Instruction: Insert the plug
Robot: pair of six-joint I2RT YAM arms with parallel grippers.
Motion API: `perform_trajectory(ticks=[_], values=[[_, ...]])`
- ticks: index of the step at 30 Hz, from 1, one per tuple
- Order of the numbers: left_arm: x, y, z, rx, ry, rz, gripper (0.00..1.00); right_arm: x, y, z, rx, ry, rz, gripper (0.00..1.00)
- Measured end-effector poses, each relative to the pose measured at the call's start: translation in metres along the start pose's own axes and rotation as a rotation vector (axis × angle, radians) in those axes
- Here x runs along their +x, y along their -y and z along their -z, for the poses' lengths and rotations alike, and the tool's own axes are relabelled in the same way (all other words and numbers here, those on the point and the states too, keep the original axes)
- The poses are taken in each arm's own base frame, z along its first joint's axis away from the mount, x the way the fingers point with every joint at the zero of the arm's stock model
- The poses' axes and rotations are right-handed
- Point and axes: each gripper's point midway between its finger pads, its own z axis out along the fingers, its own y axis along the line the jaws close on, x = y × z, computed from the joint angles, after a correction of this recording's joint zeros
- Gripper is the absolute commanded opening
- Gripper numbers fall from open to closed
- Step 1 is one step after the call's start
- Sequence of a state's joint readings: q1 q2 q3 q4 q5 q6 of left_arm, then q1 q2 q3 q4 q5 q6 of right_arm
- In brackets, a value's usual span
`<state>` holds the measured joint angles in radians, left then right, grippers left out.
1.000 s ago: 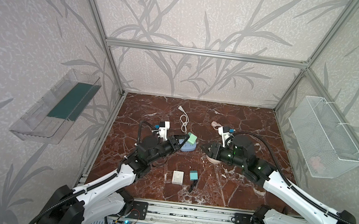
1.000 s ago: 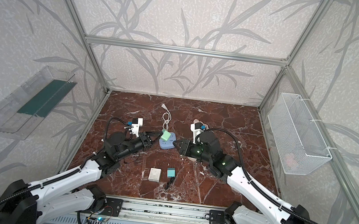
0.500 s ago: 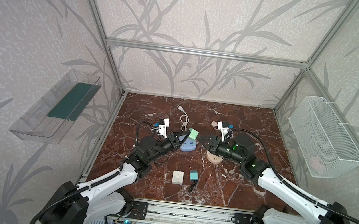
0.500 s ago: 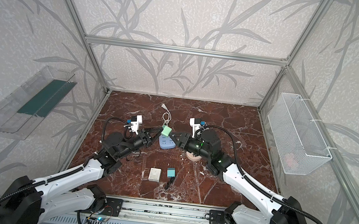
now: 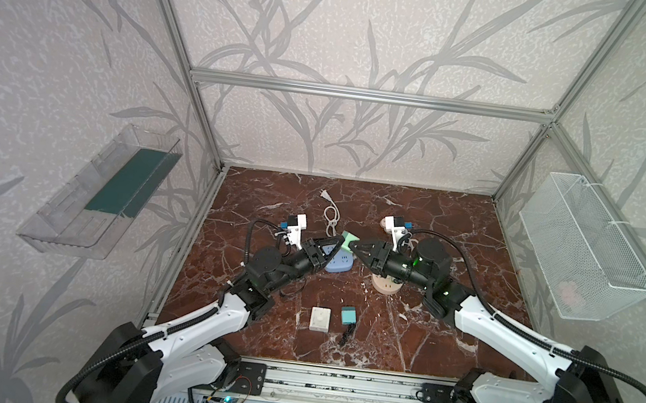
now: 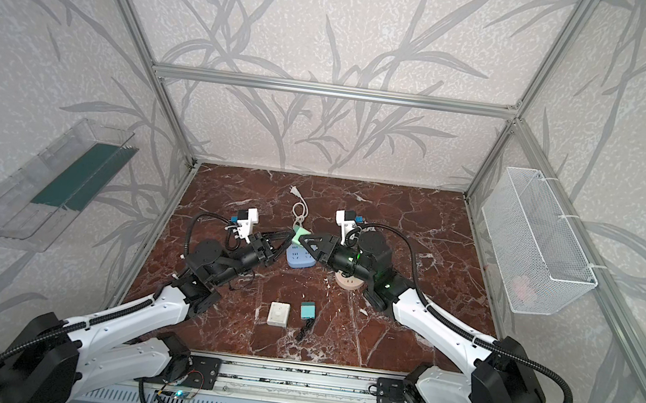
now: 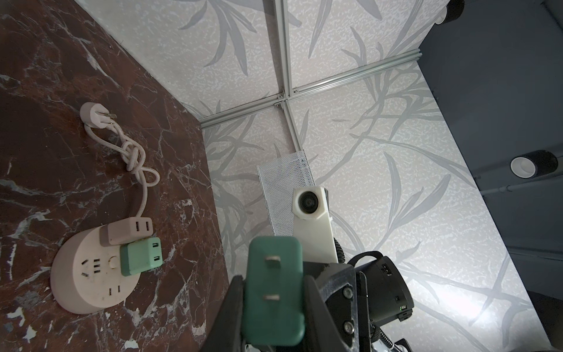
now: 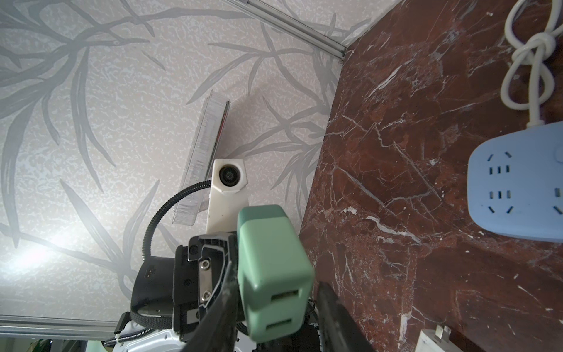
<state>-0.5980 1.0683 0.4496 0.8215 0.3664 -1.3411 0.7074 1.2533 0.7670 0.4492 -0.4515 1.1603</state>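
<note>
Looks like a mid-air handover, judged as the regrasp ahead of insertion; left of centre in a top view, left gripper [image 5: 335, 243] clamped tight on a mint-green rectangular plastic plug adapter [image 5: 350, 241], held at mid-frame above the red-brown marble tabletop [image 5: 420, 348]; from the left wrist, two flat metal prongs [image 7: 272, 259] facing back at that camera, so aimed the wrong way for pushing in from this side; just below the adapter in the top view, a pale blue oval plastic power strip [image 5: 336, 264] with free sockets; right of centre, right gripper [image 5: 356, 249] parted around the adapter's slotted far end, with a sliver of gap at one flank in the right wrist view, so judged not yet pinched; further right, partly under that arm, a pale pink round socket hub [image 5: 385, 289], already carrying a second green adapter [image 7: 140, 256] and a pink adapter [image 7: 126, 231]. Next calls for closing the right claw squarely on the body, then easing the left one apart without dragging, then turning the prongs down over a free socket; cannot tell the intended outlet.
</note>
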Motion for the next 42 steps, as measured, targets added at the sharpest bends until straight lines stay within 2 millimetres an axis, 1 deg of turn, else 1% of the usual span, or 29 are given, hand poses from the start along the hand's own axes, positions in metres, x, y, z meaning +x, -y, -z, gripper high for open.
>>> perform_trajectory(ticks=[4, 7, 9, 12, 13, 22, 23, 25, 26, 27, 28, 30, 33, 39, 42], values=[[0.004, -0.002, -0.003, 0.000, -0.012, 0.007, 0.00, -0.001, 0.000, -0.001, -0.006, 0.002, -0.008, 0.38], [0.004, 0.000, -0.003, 0.008, -0.007, 0.007, 0.00, -0.001, -0.001, -0.002, -0.016, 0.001, -0.017, 0.21], [0.002, 0.002, -0.003, 0.018, 0.003, 0.014, 0.00, -0.005, -0.006, -0.001, -0.035, 0.010, -0.029, 0.19], [0.000, 0.005, -0.003, 0.029, 0.009, 0.017, 0.00, -0.006, -0.009, -0.001, -0.047, 0.013, -0.028, 0.07], [0.000, 0.005, -0.003, 0.029, 0.010, 0.017, 0.00, -0.006, -0.009, -0.001, -0.048, 0.013, -0.028, 0.01], [0.000, 0.005, -0.004, 0.031, 0.011, 0.019, 0.00, -0.006, -0.009, -0.001, -0.046, 0.013, -0.029, 0.00], [0.000, 0.004, -0.004, 0.030, 0.010, 0.019, 0.09, -0.006, -0.008, -0.001, -0.046, 0.013, -0.030, 0.00], [0.001, 0.003, -0.005, 0.025, 0.008, 0.019, 0.51, -0.006, -0.007, -0.001, -0.042, 0.012, -0.031, 0.00], [0.002, 0.001, -0.005, 0.011, 0.001, 0.018, 0.75, -0.005, -0.007, -0.001, -0.041, 0.010, -0.029, 0.00], [0.003, -0.002, -0.005, -0.002, -0.006, 0.018, 0.89, -0.005, -0.005, -0.001, -0.034, 0.009, -0.027, 0.00], [0.005, -0.005, -0.005, -0.021, -0.015, 0.017, 0.97, -0.004, -0.003, -0.001, -0.025, 0.004, -0.030, 0.00], [0.007, -0.012, -0.004, -0.065, -0.027, 0.012, 0.99, -0.001, 0.002, -0.001, -0.005, -0.004, -0.034, 0.00], [0.004, -0.014, 0.001, -0.111, -0.031, -0.006, 0.99, 0.001, 0.011, 0.001, 0.032, -0.013, -0.036, 0.00], [-0.008, -0.003, 0.019, -0.159, 0.007, -0.086, 0.99, 0.004, 0.026, 0.011, 0.094, -0.013, -0.040, 0.00], [-0.011, 0.001, 0.025, -0.188, 0.010, -0.126, 0.98, 0.005, 0.033, 0.015, 0.118, -0.015, -0.045, 0.00]])
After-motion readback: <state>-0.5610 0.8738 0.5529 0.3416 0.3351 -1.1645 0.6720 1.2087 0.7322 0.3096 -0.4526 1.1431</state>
